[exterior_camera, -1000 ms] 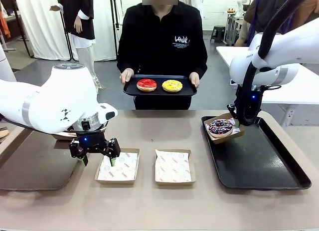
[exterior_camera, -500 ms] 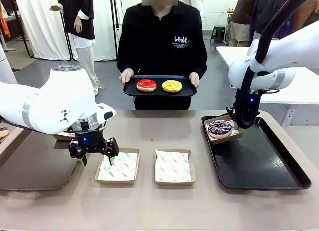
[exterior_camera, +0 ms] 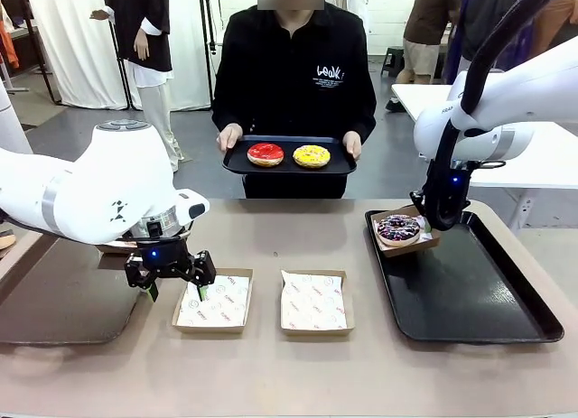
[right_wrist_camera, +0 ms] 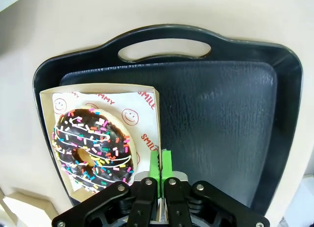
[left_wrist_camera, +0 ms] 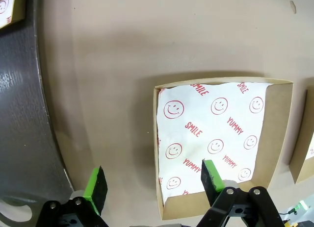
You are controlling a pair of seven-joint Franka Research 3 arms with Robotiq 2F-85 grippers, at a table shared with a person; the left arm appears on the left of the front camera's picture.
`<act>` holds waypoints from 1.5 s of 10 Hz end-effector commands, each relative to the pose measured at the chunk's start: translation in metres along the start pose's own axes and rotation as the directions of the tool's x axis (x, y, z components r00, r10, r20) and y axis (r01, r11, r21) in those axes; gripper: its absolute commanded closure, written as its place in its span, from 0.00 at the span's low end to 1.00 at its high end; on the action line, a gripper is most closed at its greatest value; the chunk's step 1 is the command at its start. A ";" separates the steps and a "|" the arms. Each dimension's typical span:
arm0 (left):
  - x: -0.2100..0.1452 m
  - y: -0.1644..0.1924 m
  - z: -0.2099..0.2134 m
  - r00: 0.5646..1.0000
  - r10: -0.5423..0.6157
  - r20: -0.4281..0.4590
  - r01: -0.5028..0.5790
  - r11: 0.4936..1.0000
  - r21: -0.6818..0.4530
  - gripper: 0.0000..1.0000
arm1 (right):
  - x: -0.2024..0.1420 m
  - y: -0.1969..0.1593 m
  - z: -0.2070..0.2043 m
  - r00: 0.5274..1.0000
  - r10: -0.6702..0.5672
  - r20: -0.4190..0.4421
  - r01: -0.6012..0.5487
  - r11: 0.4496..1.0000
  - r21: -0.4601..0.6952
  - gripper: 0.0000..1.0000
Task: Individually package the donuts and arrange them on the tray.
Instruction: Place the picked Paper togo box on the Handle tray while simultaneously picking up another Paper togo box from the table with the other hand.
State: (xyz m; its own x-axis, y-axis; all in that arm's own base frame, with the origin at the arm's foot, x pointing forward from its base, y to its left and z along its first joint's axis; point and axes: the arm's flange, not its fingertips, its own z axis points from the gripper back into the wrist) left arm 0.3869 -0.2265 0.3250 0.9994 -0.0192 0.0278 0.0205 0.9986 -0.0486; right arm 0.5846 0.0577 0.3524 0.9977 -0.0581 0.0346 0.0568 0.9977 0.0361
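The black tray [right_wrist_camera: 221, 119] carried a box [right_wrist_camera: 147, 97] at one corner, the right gripper [right_wrist_camera: 160, 161] clamped on its wall to seat the sprinkled donut [right_wrist_camera: 105, 138]; the person's tray [exterior_camera: 237, 163] offered the red donut [exterior_camera: 265, 153] and yellow donut [exterior_camera: 312, 154]; the left gripper [left_wrist_camera: 153, 180] hung wide astride an empty box [left_wrist_camera: 277, 138], apparently ready.

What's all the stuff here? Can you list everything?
Chocolate sprinkle donut: one, brown, in the donut box on the big tray.
Red donut: one, red, on the small tray.
Yellow donut: one, yellow, beside it.
Empty boxes: two, brown with smiley paper, on the table.
Big tray: one, black, table's right side.
Other tray: one, dark, table's left side.
Small tray: one, black, held by the person.
Person's hands: two, holding it.
Left gripper: one, black and green, open over an empty box's edge.
Right gripper: one, same colours, shut on the donut box.
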 end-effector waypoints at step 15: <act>0.012 -0.001 -0.005 0.999 0.051 -0.002 -0.051 0.999 0.010 1.00 | 0.008 0.004 0.002 1.000 0.002 -0.006 -0.002 1.000 -0.018 0.00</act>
State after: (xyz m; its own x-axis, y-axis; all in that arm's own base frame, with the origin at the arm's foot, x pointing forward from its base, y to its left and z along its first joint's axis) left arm 0.3981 -0.2248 0.3189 0.9999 -0.0038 0.0154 0.0046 0.9986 -0.0528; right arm 0.5875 0.0602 0.3539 0.9983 -0.0494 0.0309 0.0484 0.9984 0.0308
